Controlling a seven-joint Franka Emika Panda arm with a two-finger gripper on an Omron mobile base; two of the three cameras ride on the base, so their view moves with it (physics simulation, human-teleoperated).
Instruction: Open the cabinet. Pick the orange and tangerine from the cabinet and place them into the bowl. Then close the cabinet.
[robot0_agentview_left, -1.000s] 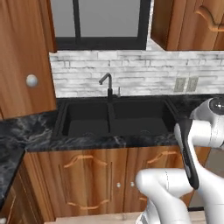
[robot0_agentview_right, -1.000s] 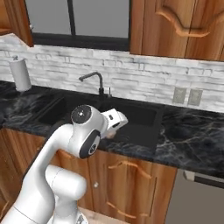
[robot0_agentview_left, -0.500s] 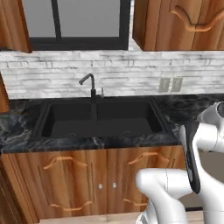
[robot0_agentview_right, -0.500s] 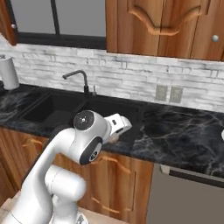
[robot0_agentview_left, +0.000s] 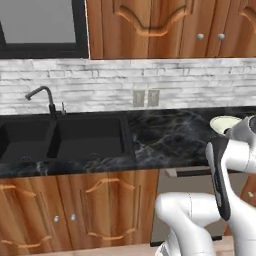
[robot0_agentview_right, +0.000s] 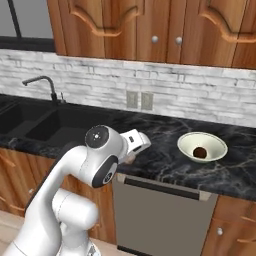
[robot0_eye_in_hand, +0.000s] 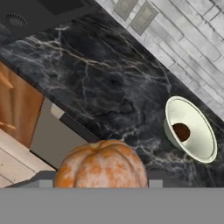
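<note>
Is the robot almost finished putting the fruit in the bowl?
Partly. The bowl on the counter already holds one small dark round thing, though what it is isn't clear. The end effector holds an orange fruit and is not yet over the bowl. Left: drop it in and shut the cabinet, whose door can't be judged from here.

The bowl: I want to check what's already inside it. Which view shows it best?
The right base view: the bowl sits whole on the counter, a dark round thing visible inside. The hand view shows it tilted, though larger. The left base view catches only its rim behind the arm.
</note>
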